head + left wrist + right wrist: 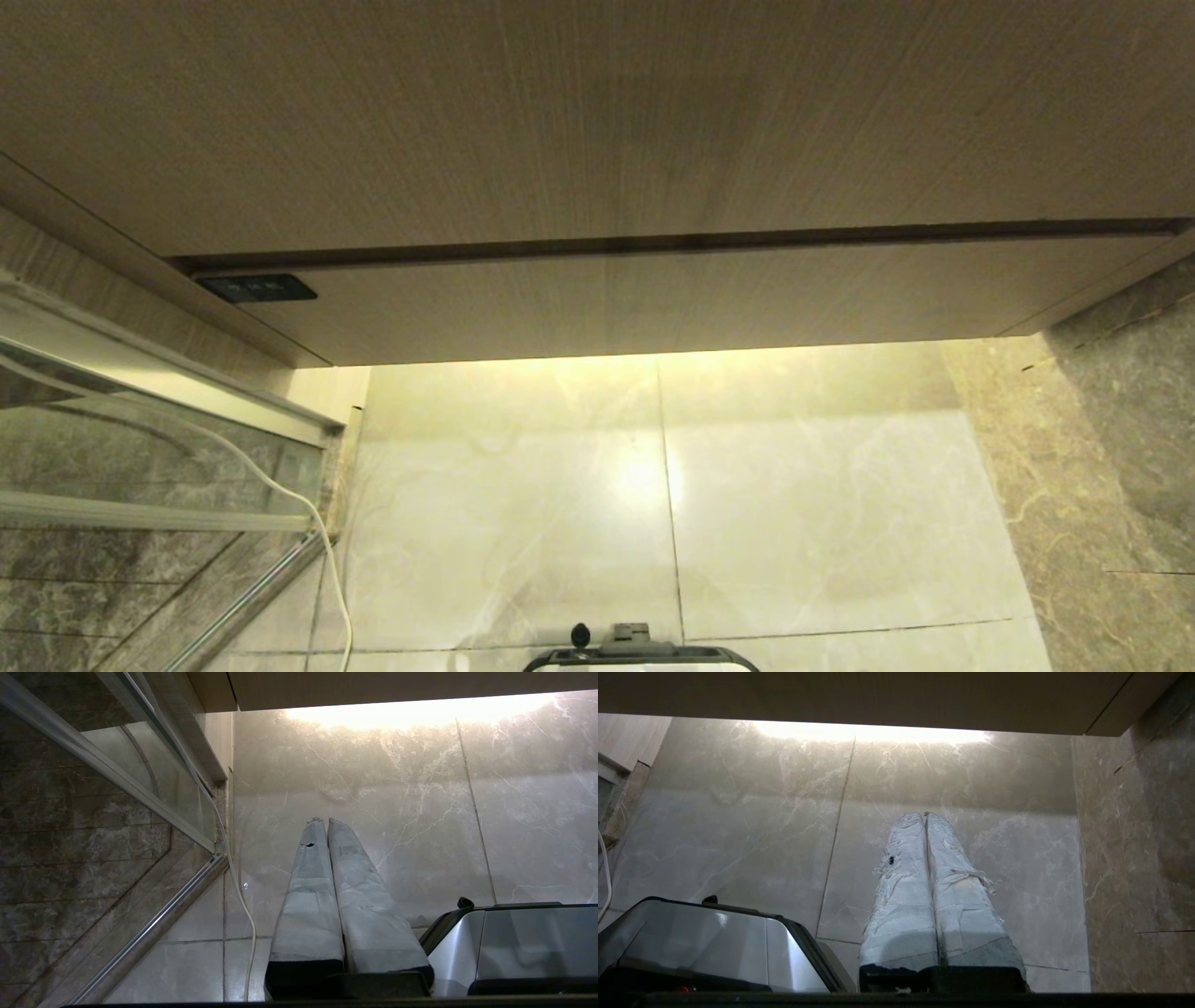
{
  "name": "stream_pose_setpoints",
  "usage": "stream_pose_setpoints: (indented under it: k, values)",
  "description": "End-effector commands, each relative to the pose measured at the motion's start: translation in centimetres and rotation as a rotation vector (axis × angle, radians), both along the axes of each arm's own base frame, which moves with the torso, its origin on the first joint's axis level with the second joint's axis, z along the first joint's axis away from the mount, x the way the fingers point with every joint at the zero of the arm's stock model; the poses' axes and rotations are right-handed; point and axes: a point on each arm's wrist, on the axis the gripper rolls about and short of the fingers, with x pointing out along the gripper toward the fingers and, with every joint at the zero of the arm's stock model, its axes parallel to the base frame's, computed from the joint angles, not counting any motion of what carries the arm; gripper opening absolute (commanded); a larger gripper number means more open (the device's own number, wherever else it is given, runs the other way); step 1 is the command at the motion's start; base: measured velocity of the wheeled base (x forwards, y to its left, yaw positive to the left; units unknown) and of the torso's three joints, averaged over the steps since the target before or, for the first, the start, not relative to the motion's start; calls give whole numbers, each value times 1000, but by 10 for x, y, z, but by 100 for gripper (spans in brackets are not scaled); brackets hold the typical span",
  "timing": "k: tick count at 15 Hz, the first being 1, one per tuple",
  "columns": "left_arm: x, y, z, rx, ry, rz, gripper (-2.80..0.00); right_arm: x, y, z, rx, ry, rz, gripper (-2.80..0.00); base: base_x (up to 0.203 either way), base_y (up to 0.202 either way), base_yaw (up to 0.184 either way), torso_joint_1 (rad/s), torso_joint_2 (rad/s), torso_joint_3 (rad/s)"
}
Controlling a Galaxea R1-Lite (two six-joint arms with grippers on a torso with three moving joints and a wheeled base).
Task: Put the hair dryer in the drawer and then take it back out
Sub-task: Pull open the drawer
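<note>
Marble floor below cabinet; drawer closed, hair dryer not visible. Left gripper and right gripper hang low, fingers together, empty. Task unstarted.

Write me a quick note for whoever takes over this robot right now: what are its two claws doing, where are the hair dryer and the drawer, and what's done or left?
Left gripper: shut, empty, hanging over the floor tiles, parked.
Right gripper: shut, empty, also over the floor, parked.
Drawer: the low wood-grain front with the small black plate at its left end, under the taller panel. It looks closed.
Hair dryer: not in any view, so its place cannot be told.
Done: nothing that shows.
Left: find the dryer, open the drawer, put it in, then take it back out.
</note>
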Motion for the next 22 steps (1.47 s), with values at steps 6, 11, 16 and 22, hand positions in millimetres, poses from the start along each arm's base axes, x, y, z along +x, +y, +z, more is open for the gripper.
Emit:
stream_pose_setpoints:
  k: [6,11,16,22]
  values:
    - [0,0,0,0,2,0,-280,0,0,-12,8,0,0,-280,0,0,0,0,0,0]
    - [0,0,0,0,2,0,-280,0,0,-12,8,0,-2,-280,0,0,0,0,0,0]
    - [0,0,0,0,1,0,-280,0,0,-12,8,0,-3,-280,0,0,0,0,0,0]
    - [0,0,0,0,2,0,-280,0,0,-12,-18,5,2,-280,0,0,0,0,0,0]
